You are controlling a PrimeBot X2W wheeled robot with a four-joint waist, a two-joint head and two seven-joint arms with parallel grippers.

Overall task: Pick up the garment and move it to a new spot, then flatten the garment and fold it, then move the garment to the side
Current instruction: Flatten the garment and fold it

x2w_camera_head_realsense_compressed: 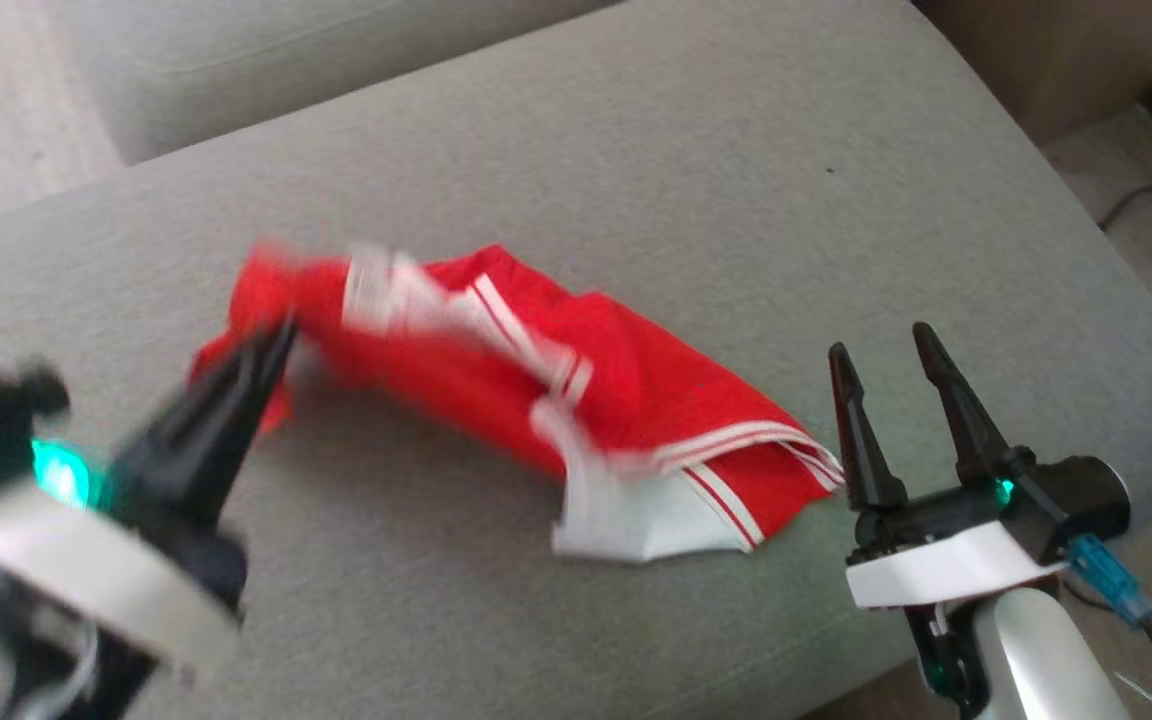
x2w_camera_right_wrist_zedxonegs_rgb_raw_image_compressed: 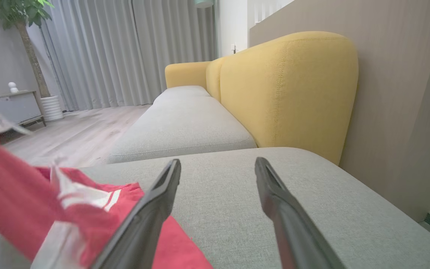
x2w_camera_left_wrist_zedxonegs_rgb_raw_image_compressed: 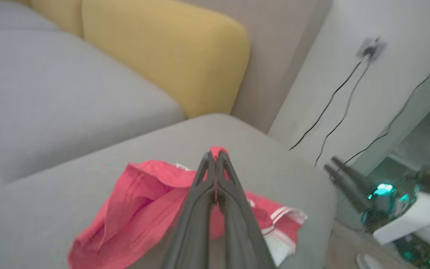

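The garment (x2w_camera_head_realsense_compressed: 626,400) is red cloth with white stripes and trim, lying crumpled across the grey sofa cushion (x2w_camera_head_realsense_compressed: 636,150). My left gripper (x2w_camera_head_realsense_compressed: 281,335) is shut on the garment's left end, and that end looks lifted and blurred. In the left wrist view the closed fingertips (x2w_camera_left_wrist_zedxonegs_rgb_raw_image_compressed: 215,158) pinch a red fold of the garment (x2w_camera_left_wrist_zedxonegs_rgb_raw_image_compressed: 140,209). My right gripper (x2w_camera_head_realsense_compressed: 881,345) stands open just right of the garment's white hem, with nothing between its fingers. In the right wrist view the garment (x2w_camera_right_wrist_zedxonegs_rgb_raw_image_compressed: 69,216) lies at the lower left, beside the left finger (x2w_camera_right_wrist_zedxonegs_rgb_raw_image_compressed: 155,209).
The cushion's front edge (x2w_camera_head_realsense_compressed: 736,680) runs close below the garment, with floor and a cable (x2w_camera_head_realsense_compressed: 1136,200) at the right. Yellow backrests (x2w_camera_right_wrist_zedxonegs_rgb_raw_image_compressed: 289,93) and a second grey seat (x2w_camera_right_wrist_zedxonegs_rgb_raw_image_compressed: 181,127) lie beyond. Bare cushion extends behind and right of the garment.
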